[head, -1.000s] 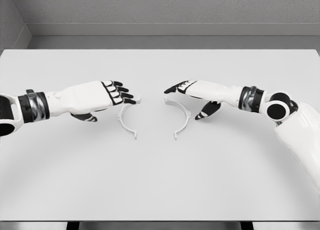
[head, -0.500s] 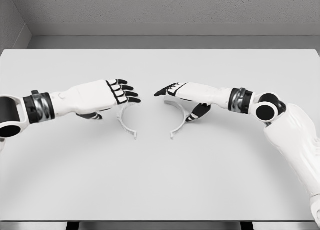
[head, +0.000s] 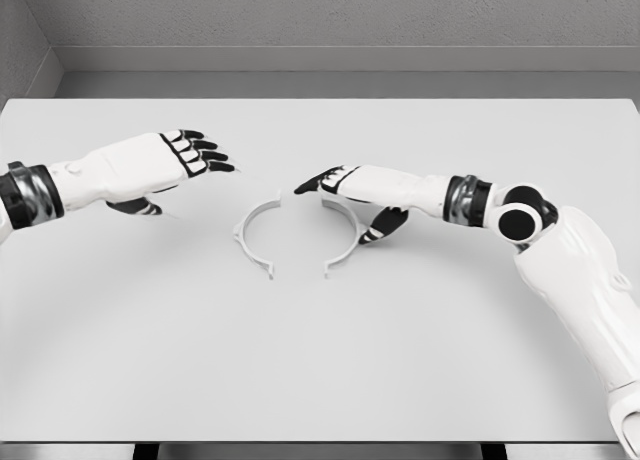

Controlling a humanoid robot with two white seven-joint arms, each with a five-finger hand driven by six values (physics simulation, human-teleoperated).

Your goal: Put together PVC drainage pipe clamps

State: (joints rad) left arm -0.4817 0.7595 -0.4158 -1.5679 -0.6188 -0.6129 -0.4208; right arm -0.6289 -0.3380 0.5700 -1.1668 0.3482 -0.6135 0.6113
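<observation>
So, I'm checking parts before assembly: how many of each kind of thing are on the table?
Clamp halves, white: 2, the left clamp half and the right clamp half
Total: 2

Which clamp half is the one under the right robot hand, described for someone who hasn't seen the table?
Near the middle of the white table lie two white half-rings facing each other. Take the right clamp half, partly covered by the right robot hand. The left clamp half lies in the open, untouched.
</observation>
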